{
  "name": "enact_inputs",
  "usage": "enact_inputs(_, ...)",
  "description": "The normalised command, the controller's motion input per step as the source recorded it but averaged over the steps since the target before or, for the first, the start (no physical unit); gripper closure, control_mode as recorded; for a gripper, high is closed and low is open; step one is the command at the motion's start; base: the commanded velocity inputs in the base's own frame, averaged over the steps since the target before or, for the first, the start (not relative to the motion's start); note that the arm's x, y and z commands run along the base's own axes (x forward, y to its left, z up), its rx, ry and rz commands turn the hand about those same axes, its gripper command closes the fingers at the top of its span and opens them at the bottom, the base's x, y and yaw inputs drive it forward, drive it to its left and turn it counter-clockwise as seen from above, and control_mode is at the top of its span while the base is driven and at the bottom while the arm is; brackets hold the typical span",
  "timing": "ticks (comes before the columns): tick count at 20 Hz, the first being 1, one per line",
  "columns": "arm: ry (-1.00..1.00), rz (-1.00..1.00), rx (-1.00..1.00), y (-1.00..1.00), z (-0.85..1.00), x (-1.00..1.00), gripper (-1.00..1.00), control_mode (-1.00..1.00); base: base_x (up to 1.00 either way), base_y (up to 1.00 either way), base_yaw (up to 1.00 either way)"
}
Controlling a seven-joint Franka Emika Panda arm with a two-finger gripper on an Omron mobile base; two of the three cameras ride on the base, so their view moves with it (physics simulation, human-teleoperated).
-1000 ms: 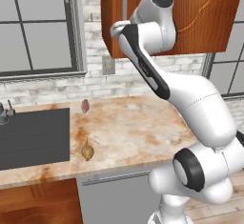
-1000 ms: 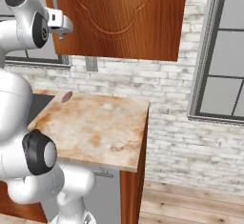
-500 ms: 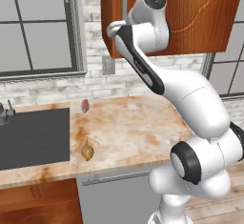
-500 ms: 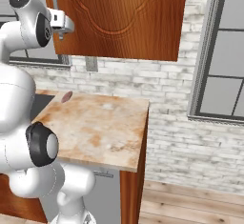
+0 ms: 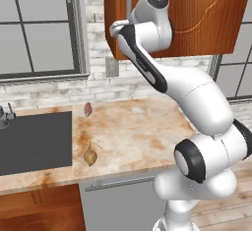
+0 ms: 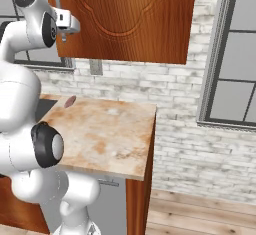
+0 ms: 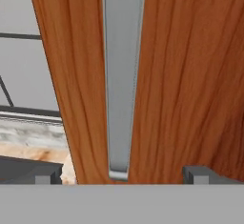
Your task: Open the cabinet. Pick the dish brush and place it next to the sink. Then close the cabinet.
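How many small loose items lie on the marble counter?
2: a pinkish lump near the back wall, and a yellowish-brown onion-like lump nearer the front edge, both right of the sink. The robot's arm may hide others.

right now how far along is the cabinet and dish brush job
Nothing looks done: the cabinet door is shut. In hand: the open gripper straddles the handle, not yet closed. Left: opening, moving the brush beside the sink, closing.

Reddish-brown cabinet (image 7: 186,75) with streaky grain, silver handle (image 7: 121,75); beige marbled desk (image 5: 133,131); dark grey sink (image 5: 34,139); white arm (image 5: 172,77).
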Motion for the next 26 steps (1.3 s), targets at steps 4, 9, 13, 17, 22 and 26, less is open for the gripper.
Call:
enact_inputs(4, 0.00, 0.00, 0.00, 0.00, 0.00, 0.25, -1.00, -1.00, 0.00, 0.00, 0.00)
enact_inputs(9, 0.00, -0.01, 0.00, 0.02, -0.01, 0.18, -1.00, -1.00, 0.00, 0.00, 0.00)
enact_inputs(13, 0.00, 0.00, 0.00, 0.14, 0.00, 0.04, -1.00, -1.00, 0.00, 0.00, 0.00)
enact_inputs(17, 0.00, 0.00, 0.00, 0.14, 0.00, 0.03, -1.00, -1.00, 0.00, 0.00, 0.00)
enact_inputs(22, 0.00, 0.00, 0.00, 0.03, -0.17, 0.19, -1.00, -1.00, 0.00, 0.00, 0.00)
enact_inputs(26, 0.00, -0.02, 0.00, 0.00, -0.32, 0.33, -1.00, -1.00, 0.00, 0.00, 0.00)
